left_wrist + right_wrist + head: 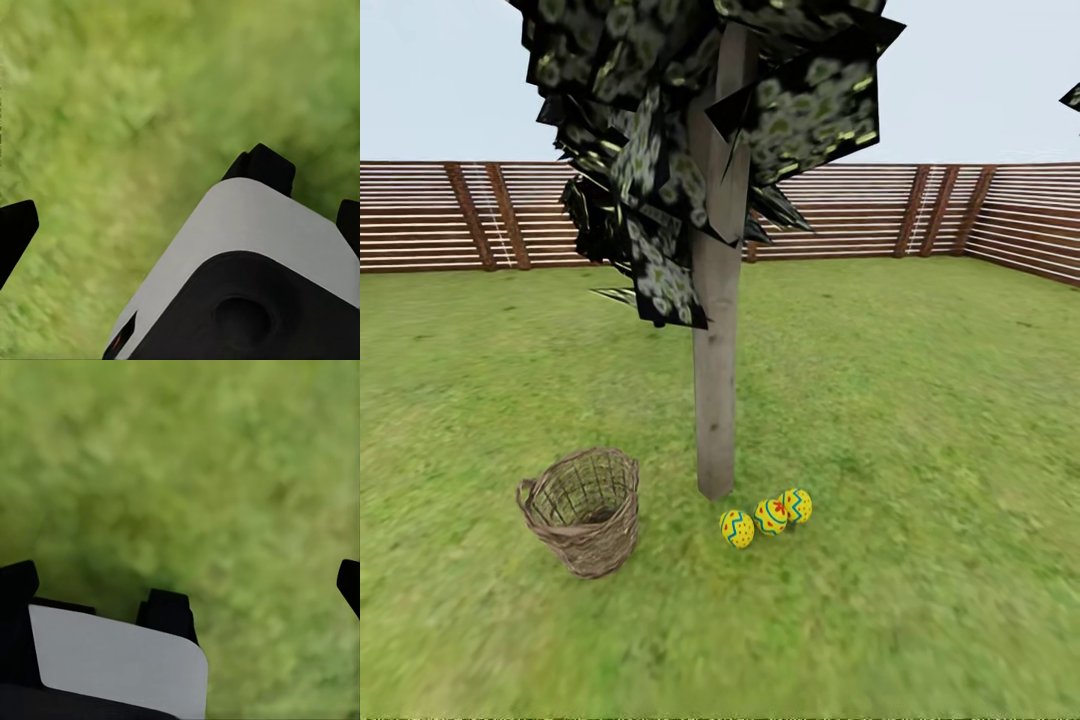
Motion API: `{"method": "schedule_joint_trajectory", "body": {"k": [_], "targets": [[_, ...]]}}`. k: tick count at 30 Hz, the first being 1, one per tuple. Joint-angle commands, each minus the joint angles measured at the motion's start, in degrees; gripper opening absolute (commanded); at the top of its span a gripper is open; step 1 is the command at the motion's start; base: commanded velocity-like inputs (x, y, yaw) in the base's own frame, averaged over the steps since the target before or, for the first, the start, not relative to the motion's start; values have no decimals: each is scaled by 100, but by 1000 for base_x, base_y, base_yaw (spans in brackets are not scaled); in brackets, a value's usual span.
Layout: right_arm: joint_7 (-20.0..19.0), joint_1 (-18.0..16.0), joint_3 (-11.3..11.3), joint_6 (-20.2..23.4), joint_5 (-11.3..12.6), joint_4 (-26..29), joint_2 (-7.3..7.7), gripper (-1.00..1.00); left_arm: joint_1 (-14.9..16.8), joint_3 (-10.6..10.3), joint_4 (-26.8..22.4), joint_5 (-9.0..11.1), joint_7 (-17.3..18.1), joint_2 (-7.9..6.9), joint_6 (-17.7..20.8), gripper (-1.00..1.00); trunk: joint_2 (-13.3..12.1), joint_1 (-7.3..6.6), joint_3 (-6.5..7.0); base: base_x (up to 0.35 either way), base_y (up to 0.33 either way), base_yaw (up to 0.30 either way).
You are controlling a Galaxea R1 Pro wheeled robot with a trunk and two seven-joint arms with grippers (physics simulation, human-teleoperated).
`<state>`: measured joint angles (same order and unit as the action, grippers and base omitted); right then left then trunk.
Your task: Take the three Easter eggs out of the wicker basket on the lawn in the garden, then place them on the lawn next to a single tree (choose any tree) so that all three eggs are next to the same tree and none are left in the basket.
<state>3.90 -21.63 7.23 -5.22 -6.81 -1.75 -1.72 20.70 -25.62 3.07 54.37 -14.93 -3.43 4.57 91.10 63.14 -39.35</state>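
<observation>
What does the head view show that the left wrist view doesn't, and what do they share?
Head view alone: the tree, the basket upright on the grass beside it with no egg visible inside, three eggs in a row by the foot of the trunk, and the fence behind. Left wrist view alone: the left pincer, its dark fingertips spread wide with nothing between them, plus a white and black part of the robot. Both share the lawn.

Open woven-twig wicker basket (582, 512); matt, pale tree (717, 400) trunk.
</observation>
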Motion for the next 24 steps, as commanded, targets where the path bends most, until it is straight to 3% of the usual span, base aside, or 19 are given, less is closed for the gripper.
{"method": "schedule_joint_trajectory", "body": {"k": [1,24], "targets": [[38,-7,22,-23,-58,-19,-3,100,4,-48,1,30,-13,0,26,100,2,-1,-13,0,0,0],[40,9,24,-32,-58,-46,-19,100,4,-48,1,30,-12,0,26,100,2,-1,-220,0,0,0]]}}
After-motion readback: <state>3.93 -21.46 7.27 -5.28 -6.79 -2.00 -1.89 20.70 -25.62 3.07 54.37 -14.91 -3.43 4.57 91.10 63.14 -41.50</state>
